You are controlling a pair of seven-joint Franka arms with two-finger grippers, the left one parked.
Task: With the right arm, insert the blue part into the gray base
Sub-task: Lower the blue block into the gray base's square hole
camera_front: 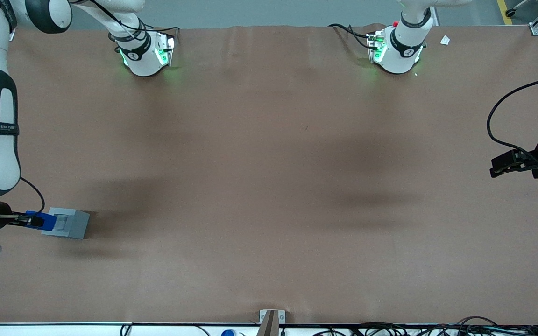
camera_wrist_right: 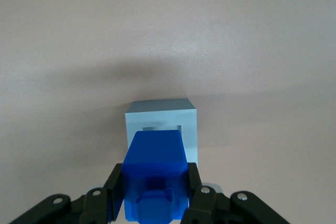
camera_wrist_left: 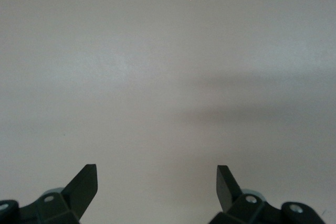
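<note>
gripper (camera_wrist_right: 155, 192) clamps blue part (camera_wrist_right: 156, 174) just above gray base (camera_wrist_right: 161, 121).

brown table covering (camera_front: 269, 163), faintly creased, soft shadows across it; grey floor (camera_front: 269, 11) along one edge; tangled black cables (camera_front: 390, 329) along the nearest edge.

Blue part (camera_wrist_right: 156, 174): small bright blue block, clamped between fingers of gripper (camera_front: 30, 219), above edge of gray base.
Gray base (camera_front: 68, 223): light gray square block, square recess on top, flat on table, working arm's end.
</note>
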